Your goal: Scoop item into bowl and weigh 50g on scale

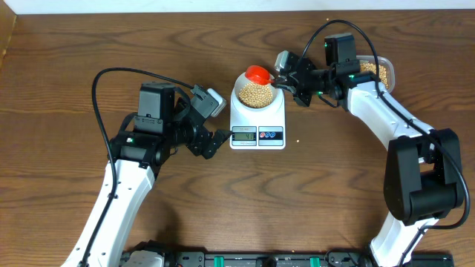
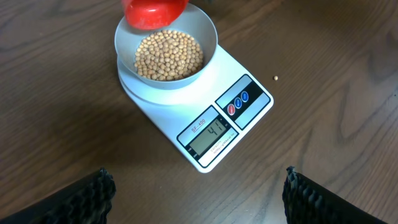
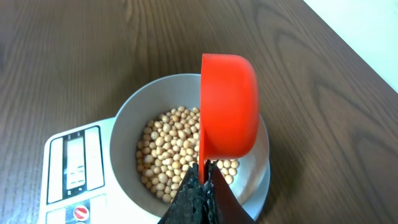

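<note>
Many beans (image 3: 168, 155) fill the bowl (image 3: 126, 134) under the red scoop (image 3: 230, 106) my right pincer (image 3: 202, 190) clenches; left pincer (image 2: 199, 196) gapes wide.

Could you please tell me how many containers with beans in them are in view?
2: the bowl on the scale, and the tub at the far right. The scoop is tipped over the bowl with its inside hidden, so it may hold some too.

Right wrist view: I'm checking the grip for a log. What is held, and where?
The right tool pinches the red scoop by its handle; the left tool holds nothing.
</note>
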`<state>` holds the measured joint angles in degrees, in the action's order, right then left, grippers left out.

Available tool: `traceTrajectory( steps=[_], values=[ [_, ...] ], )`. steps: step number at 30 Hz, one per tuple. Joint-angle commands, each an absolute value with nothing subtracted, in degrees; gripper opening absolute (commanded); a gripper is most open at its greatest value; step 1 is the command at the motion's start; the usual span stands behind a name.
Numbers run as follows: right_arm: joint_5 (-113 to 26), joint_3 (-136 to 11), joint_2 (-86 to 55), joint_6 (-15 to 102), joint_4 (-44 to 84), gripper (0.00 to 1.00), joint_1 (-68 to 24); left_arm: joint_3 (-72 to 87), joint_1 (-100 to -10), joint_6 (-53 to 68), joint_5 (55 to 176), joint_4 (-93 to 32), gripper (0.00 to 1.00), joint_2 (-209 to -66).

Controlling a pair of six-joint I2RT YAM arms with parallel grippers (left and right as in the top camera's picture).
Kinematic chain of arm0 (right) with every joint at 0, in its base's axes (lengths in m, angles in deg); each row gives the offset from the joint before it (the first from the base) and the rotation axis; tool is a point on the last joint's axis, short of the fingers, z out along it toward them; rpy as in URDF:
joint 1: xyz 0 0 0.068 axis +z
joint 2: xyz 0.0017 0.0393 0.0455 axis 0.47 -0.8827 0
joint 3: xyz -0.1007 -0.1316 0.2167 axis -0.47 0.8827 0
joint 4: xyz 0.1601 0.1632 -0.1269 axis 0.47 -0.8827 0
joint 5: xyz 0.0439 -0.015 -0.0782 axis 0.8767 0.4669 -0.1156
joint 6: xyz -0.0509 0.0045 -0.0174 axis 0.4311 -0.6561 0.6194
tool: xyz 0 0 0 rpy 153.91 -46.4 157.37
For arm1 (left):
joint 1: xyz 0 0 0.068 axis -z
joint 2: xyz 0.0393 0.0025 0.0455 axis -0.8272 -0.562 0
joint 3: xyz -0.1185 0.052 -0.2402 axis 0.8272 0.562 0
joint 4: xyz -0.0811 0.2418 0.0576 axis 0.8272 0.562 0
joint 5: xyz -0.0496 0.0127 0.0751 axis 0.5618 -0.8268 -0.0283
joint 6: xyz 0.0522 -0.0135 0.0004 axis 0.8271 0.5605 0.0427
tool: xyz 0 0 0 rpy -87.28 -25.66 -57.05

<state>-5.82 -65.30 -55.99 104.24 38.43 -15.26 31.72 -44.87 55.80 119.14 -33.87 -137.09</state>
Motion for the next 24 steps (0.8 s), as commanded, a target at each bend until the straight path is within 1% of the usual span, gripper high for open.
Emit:
traceTrajectory(
  steps=[1,9,14,20,24],
  values=[
    [-7.0,-65.0,-56.7,105.6,38.5,0.01,-15.3,32.1,-45.0,55.5,119.5,-33.9,0.89,-136.5],
    [-7.5,-65.0,-56.7,105.4,38.6,0.01,-15.2,32.1,-45.0,55.5,119.5,-33.9,0.89,-136.5],
    [-7.3,-65.2,-56.5,100.6,40.3,0.01,-15.2,32.1,-45.0,55.5,119.5,-33.9,0.89,-136.5],
    [-7.4,-65.2,-53.5,97.7,40.7,0.01,-15.3,32.1,-45.0,55.5,119.5,-33.9,0.89,-136.5],
    [-10.1,-65.2,-50.4,90.6,41.8,0.01,-15.8,32.1,-45.0,55.5,119.5,-33.9,0.89,-136.5]
  ],
)
